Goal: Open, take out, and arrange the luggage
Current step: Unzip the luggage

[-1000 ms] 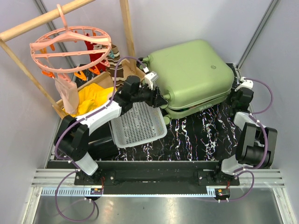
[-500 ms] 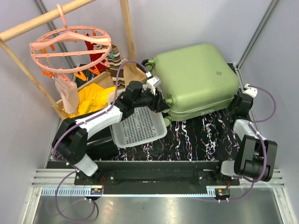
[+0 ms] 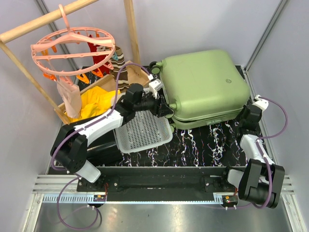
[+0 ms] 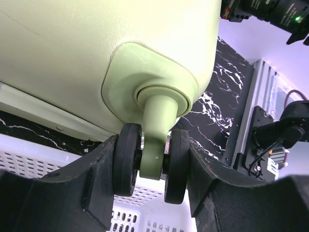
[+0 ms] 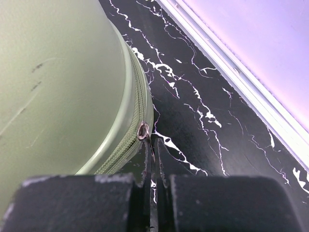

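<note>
L tool (image 4: 151, 166) clamps luggage (image 4: 72, 48) wheel (image 4: 127, 159); R tool (image 5: 151, 166) pinches zip pull (image 5: 143, 131).

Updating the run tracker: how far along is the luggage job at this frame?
Done: the zipper is partly open along the front; the luggage lies flat with its lid down. In hand: the left claw clamps a wheel at one corner, apparently bracing, while the right claw is shut on the zipper pull on the other side. Left: run the zipper the rest of the way round, lift the lid, take the contents out and arrange them.
</note>
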Motion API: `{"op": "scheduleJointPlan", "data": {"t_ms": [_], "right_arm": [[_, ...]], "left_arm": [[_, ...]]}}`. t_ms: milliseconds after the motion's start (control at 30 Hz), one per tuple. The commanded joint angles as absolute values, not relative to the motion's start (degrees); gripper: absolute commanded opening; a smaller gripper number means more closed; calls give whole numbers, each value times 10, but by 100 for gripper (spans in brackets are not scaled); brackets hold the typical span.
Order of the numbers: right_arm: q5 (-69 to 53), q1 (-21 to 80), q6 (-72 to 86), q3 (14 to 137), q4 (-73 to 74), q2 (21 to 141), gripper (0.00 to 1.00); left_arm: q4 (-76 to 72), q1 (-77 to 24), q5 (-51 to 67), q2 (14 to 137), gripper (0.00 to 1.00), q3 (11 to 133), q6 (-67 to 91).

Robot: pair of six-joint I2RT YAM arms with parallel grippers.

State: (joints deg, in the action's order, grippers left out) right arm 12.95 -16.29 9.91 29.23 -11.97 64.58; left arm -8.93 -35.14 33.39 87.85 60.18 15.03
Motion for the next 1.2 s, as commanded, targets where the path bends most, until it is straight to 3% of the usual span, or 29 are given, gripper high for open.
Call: {"op": "scheduleJointPlan", "data": {"t_ms": [0, 233, 1067, 1100, 1133, 1167], "right_arm": [[287, -198, 82, 314, -146, 661, 0], [286, -199, 62, 335, -166, 699, 0], [149, -200, -94, 264, -561, 797, 1], [150, -200, -91, 259, -567, 788, 5], [155, -200, -87, 244, -574, 781, 19], [160, -200, -77, 233, -593, 772, 26]], "left_arm": [[-102, -271, 222, 895, 0, 670, 160], [-102, -239, 229, 915, 0, 696, 166], [-63, -170, 236, 960, 0, 756, 172], [-66, -170, 240, 962, 0, 757, 174], [-69, -170, 247, 962, 0, 758, 177], [-72, -170, 251, 960, 0, 758, 181]]}}
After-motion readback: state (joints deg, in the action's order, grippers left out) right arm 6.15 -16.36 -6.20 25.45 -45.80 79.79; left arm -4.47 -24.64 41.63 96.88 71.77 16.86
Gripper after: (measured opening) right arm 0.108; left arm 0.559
